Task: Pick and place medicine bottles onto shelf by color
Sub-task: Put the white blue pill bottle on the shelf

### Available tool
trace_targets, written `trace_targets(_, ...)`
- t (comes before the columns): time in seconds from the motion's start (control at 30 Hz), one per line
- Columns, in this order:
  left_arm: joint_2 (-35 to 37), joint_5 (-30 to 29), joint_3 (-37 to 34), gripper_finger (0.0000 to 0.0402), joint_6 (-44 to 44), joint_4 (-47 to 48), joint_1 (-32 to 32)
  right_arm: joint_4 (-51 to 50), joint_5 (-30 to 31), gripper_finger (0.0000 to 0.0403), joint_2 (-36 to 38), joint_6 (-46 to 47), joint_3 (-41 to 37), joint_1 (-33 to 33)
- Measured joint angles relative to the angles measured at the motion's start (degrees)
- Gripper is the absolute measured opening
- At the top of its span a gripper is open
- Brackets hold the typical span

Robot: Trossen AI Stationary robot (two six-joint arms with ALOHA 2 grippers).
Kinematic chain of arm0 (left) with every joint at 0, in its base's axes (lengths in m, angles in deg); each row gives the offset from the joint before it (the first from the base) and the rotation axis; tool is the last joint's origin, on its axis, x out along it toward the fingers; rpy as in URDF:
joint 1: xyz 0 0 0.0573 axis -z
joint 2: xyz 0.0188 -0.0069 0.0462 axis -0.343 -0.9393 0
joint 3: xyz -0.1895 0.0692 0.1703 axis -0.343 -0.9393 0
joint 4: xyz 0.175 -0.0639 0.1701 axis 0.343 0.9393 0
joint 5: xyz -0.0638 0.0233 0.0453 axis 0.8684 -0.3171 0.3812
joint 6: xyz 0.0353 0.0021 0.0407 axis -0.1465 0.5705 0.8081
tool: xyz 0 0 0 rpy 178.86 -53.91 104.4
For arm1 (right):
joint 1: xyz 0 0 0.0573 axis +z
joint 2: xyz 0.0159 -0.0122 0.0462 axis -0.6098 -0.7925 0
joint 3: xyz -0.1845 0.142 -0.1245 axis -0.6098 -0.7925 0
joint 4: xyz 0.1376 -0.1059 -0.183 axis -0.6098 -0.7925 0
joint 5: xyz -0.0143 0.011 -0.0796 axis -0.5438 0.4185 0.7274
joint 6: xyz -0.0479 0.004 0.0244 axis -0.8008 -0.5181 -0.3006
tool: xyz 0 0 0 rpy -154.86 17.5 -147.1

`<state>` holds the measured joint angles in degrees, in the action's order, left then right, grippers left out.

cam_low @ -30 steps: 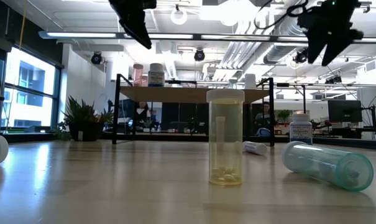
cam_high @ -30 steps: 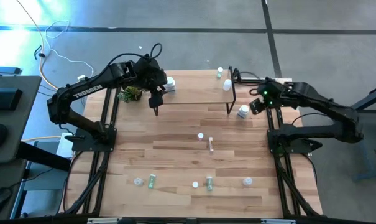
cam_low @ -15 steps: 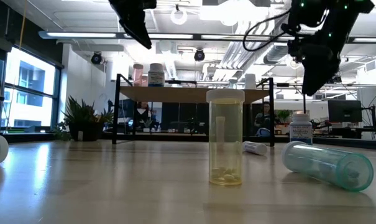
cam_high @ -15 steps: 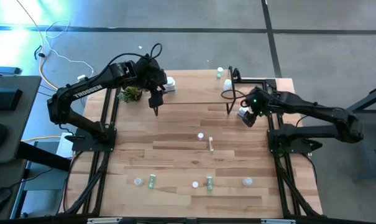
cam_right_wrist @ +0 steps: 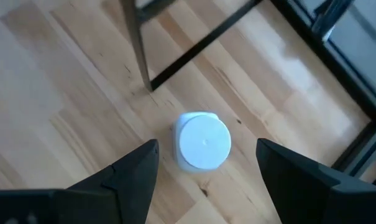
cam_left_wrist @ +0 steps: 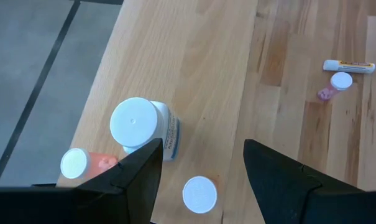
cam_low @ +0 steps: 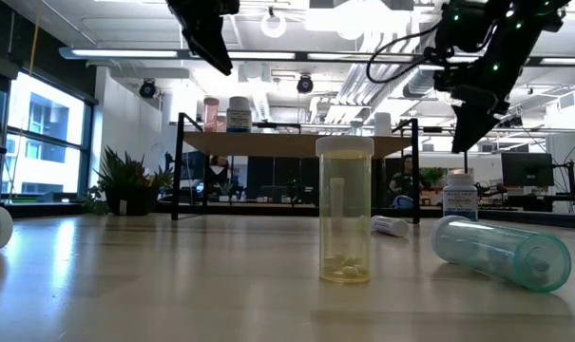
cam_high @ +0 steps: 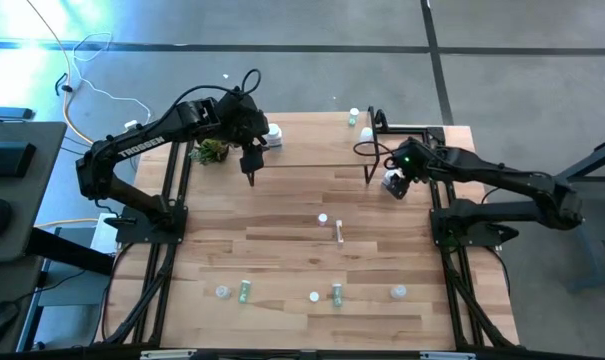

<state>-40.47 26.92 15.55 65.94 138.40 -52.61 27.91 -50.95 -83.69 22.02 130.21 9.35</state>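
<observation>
You get bright, even light from the ceiling lamps; a window glares; the nearest vial looks sharp, the room behind soft.

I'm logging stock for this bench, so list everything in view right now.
Shelf: one, light wood, black legs, table's far side.
Shelf bottles: five; white jar and two pink vials at left end, two white-capped at right.
Table jar: one, white, by the shelf's right leg.
Middle vial: one, pink, mid-table.
Tube: one, white, lying beside it.
Front bottles: five; two green, one yellow, two clear or white.
Plant: one, green, left of shelf.
Table: one, wood.
Left claw: open, near shelf's left end.
Right claw: open, above table jar.
</observation>
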Motion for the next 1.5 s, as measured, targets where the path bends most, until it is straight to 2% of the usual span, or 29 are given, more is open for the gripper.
trace_targets(0.3,0.0,-0.01,0.0,0.0216,0.0,-0.02,-0.02,3.65,-2.71,0.0262,-6.88,-3.13,0.0,-3.72)
trace_targets(0.77,-0.02,-0.02,0.0,0.0216,0.02,0.0,-0.02,4.18,-2.61,0.0259,-13.66,-3.92,0.0,-5.93)
trace_targets(0.9,-0.02,-0.02,0.0,0.0216,0.04,0.0,-0.02,4.17,-2.75,0.024,-14.26,-3.04,0.0,-5.93)
trace_targets(1.2,-0.02,-0.02,0.0,0.0216,0.7,0.0,-0.02,2.47,-4.15,0.0156,-14.19,-0.82,0.11,-5.93)
trace_targets(1.5,-0.02,-0.02,0.0,0.0216,0.61,0.02,-0.02,-3.08,-5.77,0.0154,-14.26,2.69,2.96,-5.86)
